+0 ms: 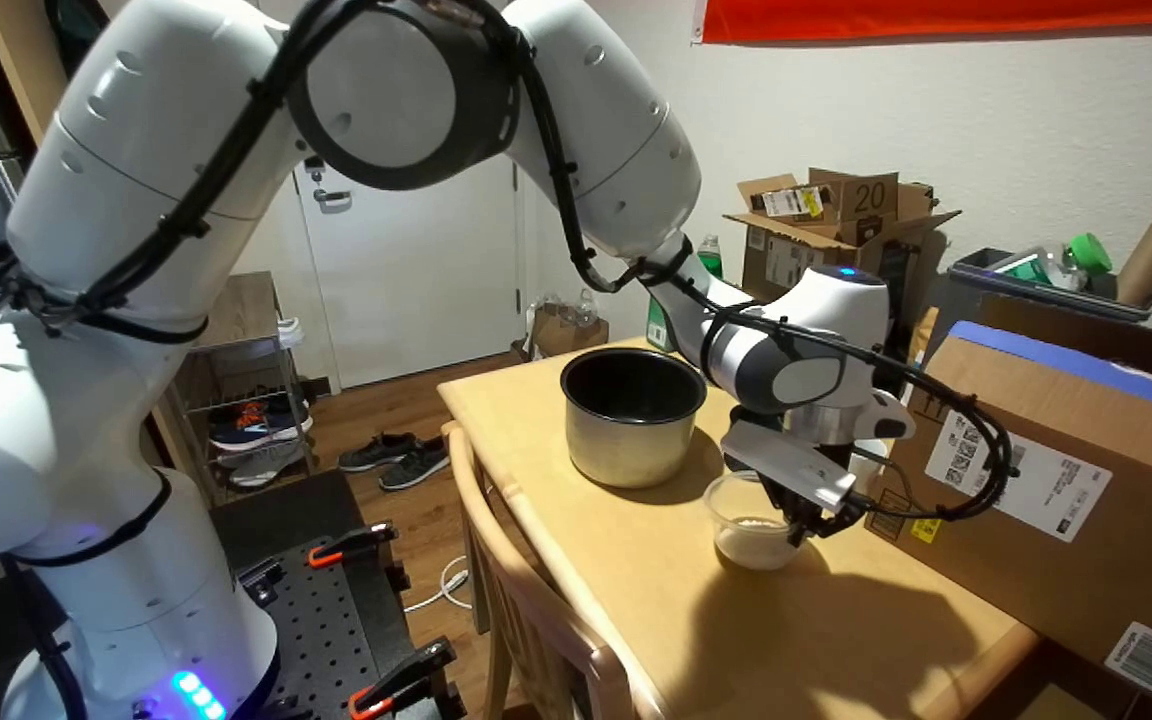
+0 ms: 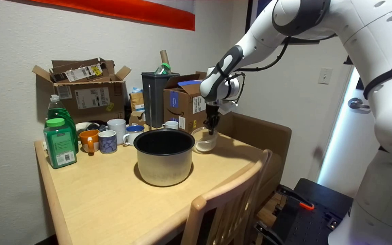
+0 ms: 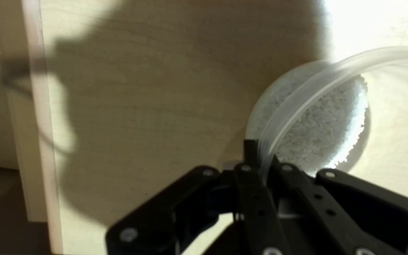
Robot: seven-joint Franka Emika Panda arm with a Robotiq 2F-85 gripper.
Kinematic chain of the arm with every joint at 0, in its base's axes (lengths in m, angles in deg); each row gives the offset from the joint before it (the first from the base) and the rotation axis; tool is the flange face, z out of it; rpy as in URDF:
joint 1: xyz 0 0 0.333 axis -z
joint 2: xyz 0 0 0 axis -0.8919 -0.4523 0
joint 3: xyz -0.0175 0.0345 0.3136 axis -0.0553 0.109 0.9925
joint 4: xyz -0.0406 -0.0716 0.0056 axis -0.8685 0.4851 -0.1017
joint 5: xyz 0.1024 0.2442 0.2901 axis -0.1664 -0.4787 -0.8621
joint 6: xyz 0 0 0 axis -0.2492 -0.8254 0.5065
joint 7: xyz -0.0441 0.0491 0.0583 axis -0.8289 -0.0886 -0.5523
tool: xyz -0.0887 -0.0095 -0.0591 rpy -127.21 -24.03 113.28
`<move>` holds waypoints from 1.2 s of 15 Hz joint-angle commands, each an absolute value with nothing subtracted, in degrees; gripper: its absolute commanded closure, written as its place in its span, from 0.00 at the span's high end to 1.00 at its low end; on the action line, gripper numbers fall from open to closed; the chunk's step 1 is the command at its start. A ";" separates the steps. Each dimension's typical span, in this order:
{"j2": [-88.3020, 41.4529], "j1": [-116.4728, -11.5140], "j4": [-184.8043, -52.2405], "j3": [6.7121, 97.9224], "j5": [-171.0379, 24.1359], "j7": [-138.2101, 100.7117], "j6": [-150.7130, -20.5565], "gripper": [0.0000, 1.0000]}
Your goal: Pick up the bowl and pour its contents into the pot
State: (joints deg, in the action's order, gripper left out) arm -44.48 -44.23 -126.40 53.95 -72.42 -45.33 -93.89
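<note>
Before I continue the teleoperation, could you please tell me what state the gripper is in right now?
Gripper: closed, holding the clear bowl by its rim.

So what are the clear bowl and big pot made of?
The bowl looks like smooth plastic, though glass is possible: pale grains show through its wall. The pot seems metal, from its satin silver-grey sheen; its dark inside may be coated.

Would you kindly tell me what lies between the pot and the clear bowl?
Only a stretch of pale tabletop, partly shaded, lies between the pot and the clear bowl; this shows in an exterior view.
</note>
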 commanded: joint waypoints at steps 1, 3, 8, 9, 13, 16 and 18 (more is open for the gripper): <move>-41.25 -44.22 -127.20 54.10 -72.73 -47.88 -90.42 0.03; -39.70 -44.81 -127.89 53.63 -72.31 -47.30 -89.51 0.03; -33.85 -47.20 -130.85 51.52 -69.45 -45.36 -87.62 0.03; -32.66 -47.55 -131.44 51.29 -68.95 -45.29 -87.06 0.03; -27.78 -49.66 -133.44 49.95 -66.41 -43.46 -84.57 0.03; -24.46 -51.15 -134.52 49.64 -65.18 -42.78 -83.41 0.03; -22.87 -52.25 -134.73 49.43 -63.82 -41.30 -82.49 0.03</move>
State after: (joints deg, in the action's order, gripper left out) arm -27.42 -50.16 -132.03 50.39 -66.15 -44.05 -84.51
